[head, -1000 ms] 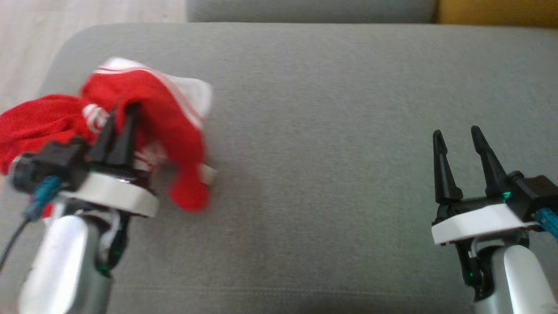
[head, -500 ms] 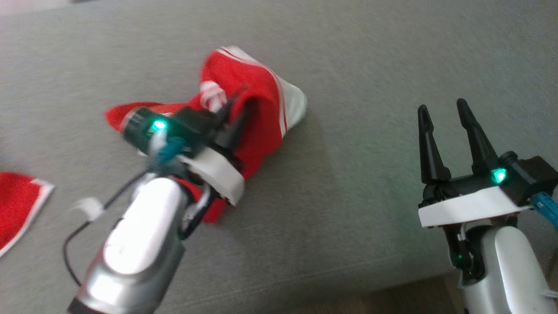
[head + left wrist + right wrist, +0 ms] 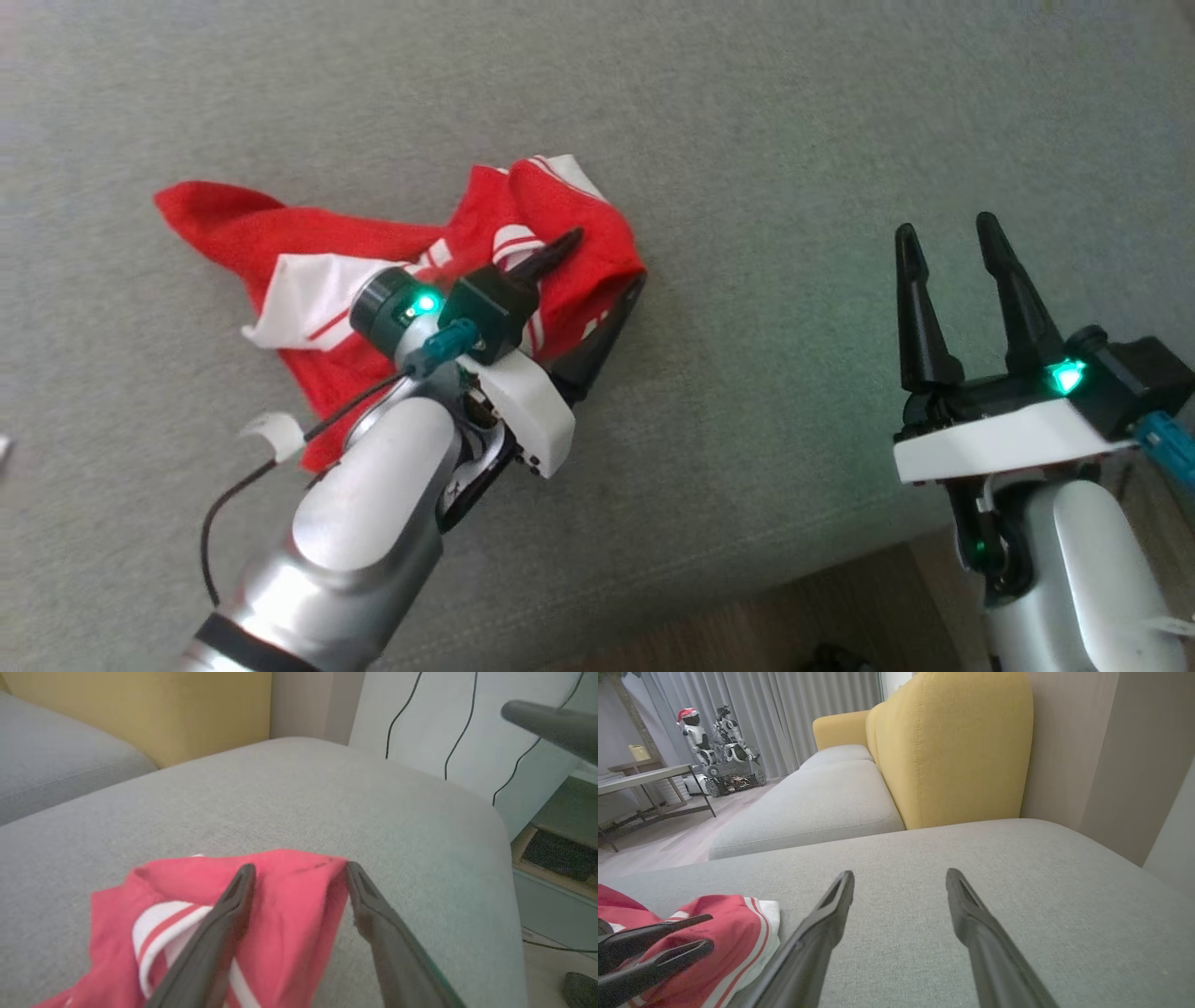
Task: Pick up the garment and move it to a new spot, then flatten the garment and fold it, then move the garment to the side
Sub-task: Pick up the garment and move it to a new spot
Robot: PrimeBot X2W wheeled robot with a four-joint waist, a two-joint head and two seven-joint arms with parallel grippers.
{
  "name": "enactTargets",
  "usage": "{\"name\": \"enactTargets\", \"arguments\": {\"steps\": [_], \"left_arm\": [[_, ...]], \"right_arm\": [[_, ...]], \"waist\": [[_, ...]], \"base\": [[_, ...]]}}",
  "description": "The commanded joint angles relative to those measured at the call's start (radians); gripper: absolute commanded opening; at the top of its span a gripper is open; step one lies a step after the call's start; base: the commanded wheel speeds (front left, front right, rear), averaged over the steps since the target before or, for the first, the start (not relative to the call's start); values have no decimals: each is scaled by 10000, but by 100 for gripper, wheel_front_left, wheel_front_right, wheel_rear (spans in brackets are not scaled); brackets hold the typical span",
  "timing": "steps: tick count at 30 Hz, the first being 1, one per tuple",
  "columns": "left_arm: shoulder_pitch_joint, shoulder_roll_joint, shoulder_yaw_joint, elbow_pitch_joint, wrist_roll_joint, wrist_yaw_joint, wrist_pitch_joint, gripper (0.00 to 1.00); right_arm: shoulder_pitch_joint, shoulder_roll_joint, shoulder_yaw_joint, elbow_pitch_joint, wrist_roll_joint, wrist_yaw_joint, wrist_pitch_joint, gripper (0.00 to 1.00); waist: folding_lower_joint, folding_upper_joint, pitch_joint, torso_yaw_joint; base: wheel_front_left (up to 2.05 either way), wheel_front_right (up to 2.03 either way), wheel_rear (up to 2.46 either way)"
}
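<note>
Silver and white, your two arms come up from the near edge of the head view, with a strip of brown wood floor [image 3: 822, 625] low down between them. Your left hand [image 3: 609, 257] is spread wide. One dark finger lies over the red cloth and the other sits at the cloth's right edge, on the side toward your right hand [image 3: 946, 226]. In the left wrist view a red fold lies between the two fingers [image 3: 224, 914], and they are not pinching it. I cannot tell if the tips press on the cloth. Your right hand is wide too and holds nothing. It hangs over bare grey fabric near the front edge, well apart from the garment [image 3: 317, 245].

That garment is red with white stripes and a white patch. It lies in a crumpled heap on the grey cushion [image 3: 747, 121], left of the middle, with one red corner pointing off to the left. Part of it is hidden under your left arm.

Farther off, in the right wrist view, a yellow backrest [image 3: 952, 746] stands behind the cushion, and a second grey seat [image 3: 808, 807] runs along beside it. Past that you can see a table [image 3: 644, 777] and robot figures [image 3: 698, 735] by the grey curtains [image 3: 784, 709].
</note>
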Motion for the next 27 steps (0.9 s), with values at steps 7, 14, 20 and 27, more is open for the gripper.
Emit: {"name": "enactTargets", "arguments": {"steps": [7,14,20,27], "left_arm": [[304,302,970,-733,-629,414,-760,100],[1389,1063,2420,-1390,-1079,1423,-1011,100],[2228,1676,3421,-1775,-1286,1908,-1049,100],[3502,2118,4480,-2474,-1423,2226,-1057,100]], "right_arm": [[-252,-35,8,-109,-298,-7,75,100],[-141,-35,-87,72,-547,-7,295,100],[26,-35,-193,175,-668,-7,414,100],[260,-35,-205,279,-818,-7,578,100]], "waist": [[-1,0,-883,1162],[-1,0,-1499,2131],[-1,0,-1810,2662],[-1,0,-2263,3022]], "base": [[0,0,0],[0,0,0],[0,0,0],[0,0,0]]}}
